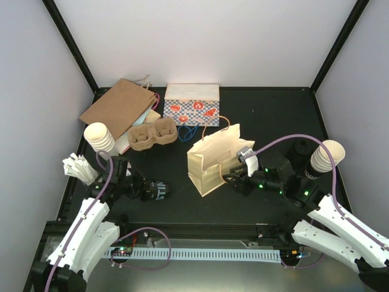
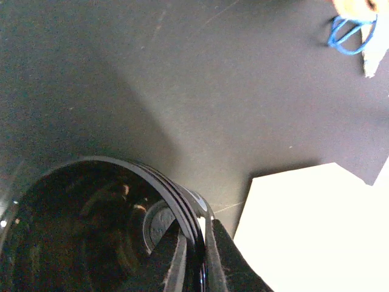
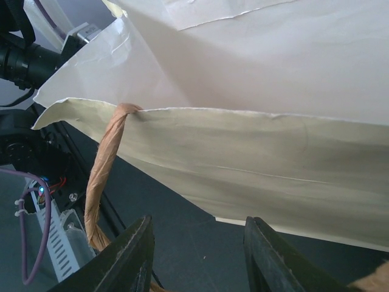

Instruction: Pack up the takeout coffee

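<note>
Left hand (image 2: 194, 236), eight o'clock, clamps the takeout coffee (image 2: 91, 213) by its lid for lifting; right hand (image 3: 197, 246) gapes beside the bag (image 1: 213, 161).

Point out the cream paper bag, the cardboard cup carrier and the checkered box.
cream paper bag (image 1: 209, 164), top view, its broad side
cardboard cup carrier (image 1: 152, 134), top view, ridge between its wells
checkered box (image 1: 191, 112), top view, its patterned face

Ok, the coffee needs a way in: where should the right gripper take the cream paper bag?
Probably the cream paper bag's lower mouth edge beside the twisted brown handle, from the right: the mouth faces the right gripper, and that thin flat lip suits its open fingers.
</note>
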You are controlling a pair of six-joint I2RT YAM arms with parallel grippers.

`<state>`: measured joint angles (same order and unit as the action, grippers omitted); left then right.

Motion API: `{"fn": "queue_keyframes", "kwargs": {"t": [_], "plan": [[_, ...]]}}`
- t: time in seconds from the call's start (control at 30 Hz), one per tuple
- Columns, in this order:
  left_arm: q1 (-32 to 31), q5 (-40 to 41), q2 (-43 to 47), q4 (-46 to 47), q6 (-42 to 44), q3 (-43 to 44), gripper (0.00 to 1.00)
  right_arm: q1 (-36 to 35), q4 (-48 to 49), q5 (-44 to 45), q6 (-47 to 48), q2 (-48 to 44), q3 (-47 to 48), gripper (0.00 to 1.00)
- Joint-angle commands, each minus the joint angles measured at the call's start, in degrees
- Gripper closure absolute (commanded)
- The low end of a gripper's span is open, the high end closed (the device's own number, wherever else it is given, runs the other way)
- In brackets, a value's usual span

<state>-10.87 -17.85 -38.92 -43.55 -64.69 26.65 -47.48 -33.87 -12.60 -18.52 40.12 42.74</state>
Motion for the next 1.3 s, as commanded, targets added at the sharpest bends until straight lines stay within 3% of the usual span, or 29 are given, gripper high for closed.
{"fn": "queue_keyframes", "kwargs": {"t": [0.0, 0.23, 0.63, 0.9, 1.27], "plan": [[0.4, 1.4, 1.8, 2.8, -0.4, -1.0, 0.98, 0.0, -0.7, 0.2, 0.7, -0.7, 1.4, 0.57], [0.4, 13.3, 1.2, -7.9, 4.9, 7.7, 0.98, 0.1, -0.6, 0.1, 0.6, -0.4, 1.4, 0.57], [0.4, 30.3, -8.7, -22.1, 10.6, 21.6, 0.98, 0.0, -0.3, 0.0, 1.1, 1.4, 1.6, 0.57], [0.4, 38.7, -18.5, -23.1, 10.6, 25.8, 0.98, 0.0, -1.1, 0.8, 1.4, 1.2, 1.6, 0.57], [0.5, 40.7, -26.7, -13.6, 13.7, 27.2, 0.98, 0.1, -1.1, 1.1, 1.4, 1.1, 1.7, 0.57]]}}
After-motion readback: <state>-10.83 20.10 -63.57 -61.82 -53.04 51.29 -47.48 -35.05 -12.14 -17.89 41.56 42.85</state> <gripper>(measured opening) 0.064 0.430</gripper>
